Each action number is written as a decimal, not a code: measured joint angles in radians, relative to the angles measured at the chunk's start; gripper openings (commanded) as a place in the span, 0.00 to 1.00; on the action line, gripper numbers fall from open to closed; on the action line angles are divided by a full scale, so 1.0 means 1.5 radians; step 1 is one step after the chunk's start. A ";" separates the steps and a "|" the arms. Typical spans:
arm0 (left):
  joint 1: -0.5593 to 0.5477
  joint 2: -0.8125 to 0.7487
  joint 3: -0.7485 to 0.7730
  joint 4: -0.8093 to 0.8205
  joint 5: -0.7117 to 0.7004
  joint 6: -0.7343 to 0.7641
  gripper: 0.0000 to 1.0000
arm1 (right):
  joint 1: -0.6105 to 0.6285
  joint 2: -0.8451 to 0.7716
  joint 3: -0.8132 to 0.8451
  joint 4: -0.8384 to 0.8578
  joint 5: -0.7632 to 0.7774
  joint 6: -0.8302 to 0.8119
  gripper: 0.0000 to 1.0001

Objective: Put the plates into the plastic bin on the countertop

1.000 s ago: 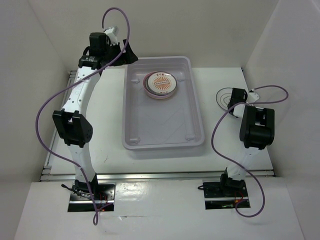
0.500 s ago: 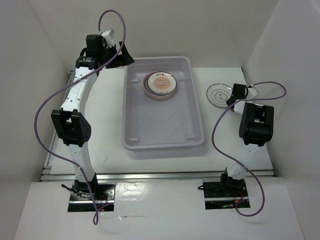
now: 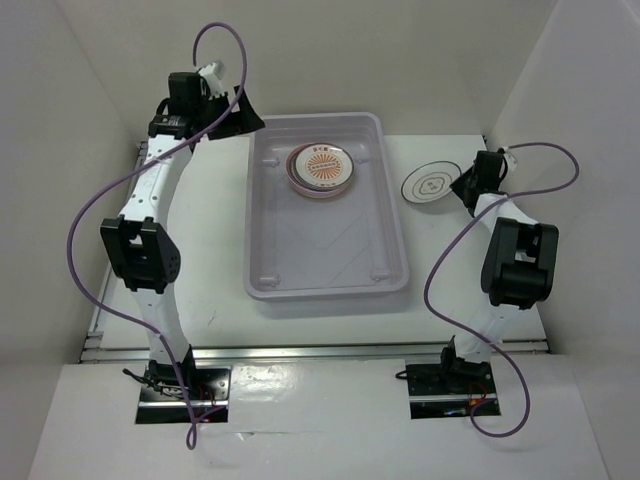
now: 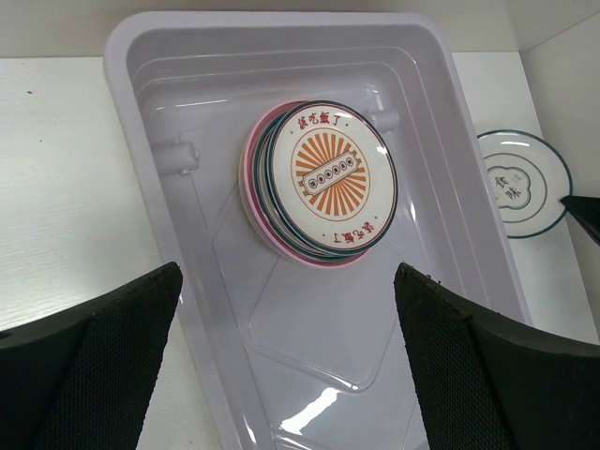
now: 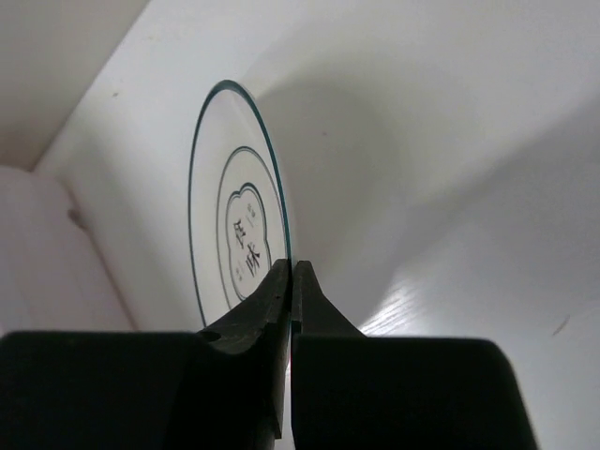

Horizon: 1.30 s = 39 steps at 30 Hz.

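A stack of plates (image 3: 320,170) (image 4: 319,180) lies in the far part of the translucent plastic bin (image 3: 262,228) (image 4: 141,75), an orange-sunburst one on top with a pink rim showing below. A white plate with a dark-green rim (image 3: 431,185) (image 5: 236,234) (image 4: 521,183) is off the countertop (image 3: 215,250), right of the bin. My right gripper (image 3: 464,185) (image 5: 292,272) is shut on its right edge. My left gripper (image 3: 250,118) (image 4: 286,375) hangs open above the bin's far left corner, holding nothing.
White walls close in the countertop at the back and both sides. Purple cables loop from both arms. The bin's near half (image 3: 330,250) holds nothing. The right arm's elbow (image 3: 515,262) stands over the right strip of countertop.
My right gripper closed on the green-rimmed plate's edge and carried it toward the back wall, lifting it. The left arm drew back slightly to the left.
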 measured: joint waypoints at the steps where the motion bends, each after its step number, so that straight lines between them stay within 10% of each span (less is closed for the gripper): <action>1: 0.002 0.000 0.000 0.000 0.000 0.000 1.00 | 0.000 -0.004 0.005 0.000 -0.005 -0.006 0.00; 26: 0.127 -0.089 -0.149 0.053 0.024 -0.036 1.00 | 0.075 0.121 0.548 0.016 -0.387 -0.090 0.00; 39: 0.169 -0.142 -0.201 0.070 0.026 -0.041 1.00 | 0.233 0.339 0.559 -0.080 -0.396 -0.090 0.00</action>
